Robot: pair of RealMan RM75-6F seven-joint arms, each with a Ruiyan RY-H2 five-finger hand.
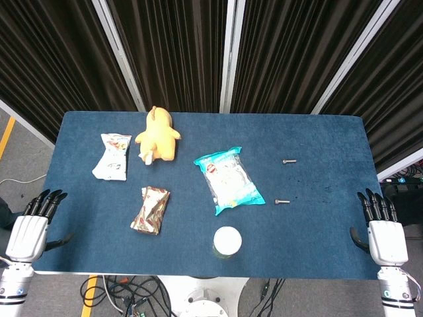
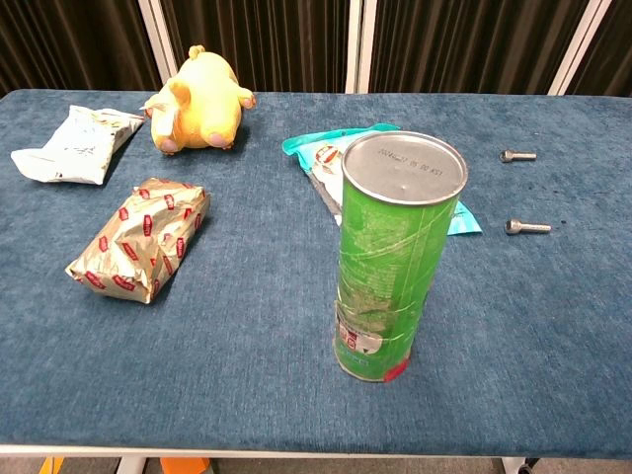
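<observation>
Both hands, left and right, hang open and empty off the surface edges, well clear of the upright can, probably light, stiff, slick-sided; grab mid-body.

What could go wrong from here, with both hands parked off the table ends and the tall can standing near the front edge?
The green can stands upright, tall and narrow, near the table front edge; a sideways brush from either hand would likely topple it. Two small bolts lie loose on the right, so the right hand sweeping inward might scatter them. The left hand is open, nearest the white packet.
</observation>
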